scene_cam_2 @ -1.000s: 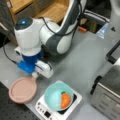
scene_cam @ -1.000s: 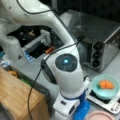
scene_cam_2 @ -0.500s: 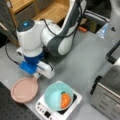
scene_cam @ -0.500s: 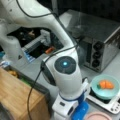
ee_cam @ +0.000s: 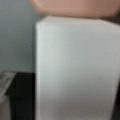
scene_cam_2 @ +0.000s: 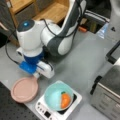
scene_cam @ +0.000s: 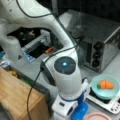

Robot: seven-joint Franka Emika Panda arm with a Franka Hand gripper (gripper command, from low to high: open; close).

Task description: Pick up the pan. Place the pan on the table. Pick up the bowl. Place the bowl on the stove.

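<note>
The gripper (scene_cam_2: 35, 75) is hanging low over the grey surface (scene_cam_2: 82, 57), right at the 1 o'clock edge of the pink pan (scene_cam_2: 24, 89). The pan is sitting flat on the surface, at about 9 o'clock from the bowl (scene_cam_2: 53, 96) & just beside the stove (scene_cam_2: 42, 111). The teal bowl is resting on the stove's black top w/ the orange food bit (scene_cam_2: 65, 100) lying inside. In a front view the bowl (scene_cam: 105, 87) is showing at 3 o'clock, w/ the steel oven (scene_cam: 100, 50) behind it at 1 o'clock.

In the wrist view the gripper's own white finger (ee_cam: 75, 70) is filling much of the picture, w/ the pink rim (ee_cam: 75, 7) at 12 o'clock – so the jaws are sitting at the handle. They are clamped on it.

My guess: the work right now is about the pan's handle, & both the pan and the bowl are looking like they are in their end places.

To do this bit well:
- Keep the handle in the middle between the jaws.
- Keep the pan flat – no tipping.
- Keep going slow & straight up or down, since the stove and bowl are sitting close by at 3 o'clock of the pan & a side bump could be knocking the bowl.
</note>
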